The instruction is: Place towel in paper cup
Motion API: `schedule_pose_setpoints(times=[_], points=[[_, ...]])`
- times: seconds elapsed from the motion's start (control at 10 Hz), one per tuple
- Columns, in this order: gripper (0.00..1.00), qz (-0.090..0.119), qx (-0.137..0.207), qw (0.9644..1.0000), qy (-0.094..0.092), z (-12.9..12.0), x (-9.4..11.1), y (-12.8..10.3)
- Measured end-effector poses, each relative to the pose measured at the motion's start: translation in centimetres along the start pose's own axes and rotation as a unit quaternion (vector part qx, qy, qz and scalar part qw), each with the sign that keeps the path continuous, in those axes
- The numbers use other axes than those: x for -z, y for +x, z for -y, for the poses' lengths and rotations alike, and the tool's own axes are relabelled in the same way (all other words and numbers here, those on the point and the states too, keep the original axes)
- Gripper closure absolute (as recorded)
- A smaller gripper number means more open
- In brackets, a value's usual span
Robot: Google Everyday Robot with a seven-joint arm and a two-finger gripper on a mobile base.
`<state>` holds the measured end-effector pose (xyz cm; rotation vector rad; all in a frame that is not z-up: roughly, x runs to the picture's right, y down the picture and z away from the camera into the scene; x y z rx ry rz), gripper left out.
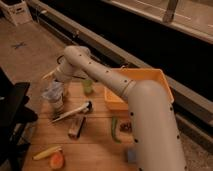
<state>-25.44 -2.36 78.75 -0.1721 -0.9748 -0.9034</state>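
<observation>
The paper cup (56,104) is pale and stands upright near the left edge of the wooden table (95,150). A pale bluish-white bundle, apparently the towel (52,92), sits at the cup's mouth. My gripper (56,86) is tilted over the cup, right at the towel. The arm reaches to it from the lower right in a long white arc. The gripper's tip is merged with the towel, and how deep the towel sits in the cup is hidden.
A green cup (88,86) stands just right of the gripper. An orange bin (150,80) is at the back right. A long-handled utensil (72,112), a dark block (76,127), a green chili (114,129), a yellow piece (46,152) and an orange piece (56,160) lie on the table. A black chair (14,107) is at the left.
</observation>
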Motion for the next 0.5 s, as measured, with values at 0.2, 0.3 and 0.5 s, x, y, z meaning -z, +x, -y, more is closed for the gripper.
schedule_pose_setpoints(times=[0.2,0.3,0.5], points=[[0.2,-0.037,-0.014,0.9992,0.011,-1.9,3.9,0.9],[0.2,-0.052,-0.022,0.9983,0.015,-2.8,5.4,1.3],[0.2,-0.072,-0.039,0.9964,0.019,-4.6,7.5,1.8]])
